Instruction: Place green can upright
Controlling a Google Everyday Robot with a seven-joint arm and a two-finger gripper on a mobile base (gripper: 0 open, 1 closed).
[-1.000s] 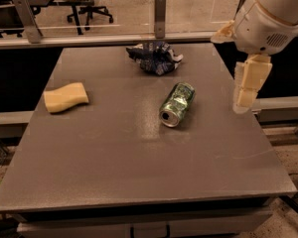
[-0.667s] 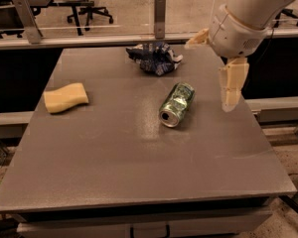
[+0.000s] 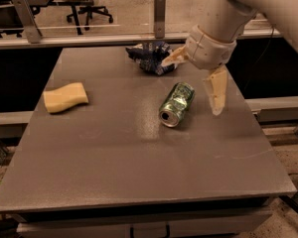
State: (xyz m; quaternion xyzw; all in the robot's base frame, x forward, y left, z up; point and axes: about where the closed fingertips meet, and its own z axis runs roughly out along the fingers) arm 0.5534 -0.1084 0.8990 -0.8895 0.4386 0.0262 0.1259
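The green can (image 3: 177,104) lies on its side near the middle of the grey table (image 3: 114,172), its silver end facing the front left. My gripper (image 3: 190,87) hangs just above and to the right of the can's far end. Its two cream fingers are spread wide: one finger (image 3: 216,90) points down beside the can, and the other points left toward the foil bag. The gripper holds nothing.
A blue-and-white crumpled foil bag (image 3: 151,56) lies at the back of the table, close to the gripper's left finger. A yellow sponge (image 3: 65,97) lies at the left. A rail with posts runs behind the table's far edge.
The arm and gripper have moved left from the table's right edge to just beside the can. The can, bag and sponge have not moved.
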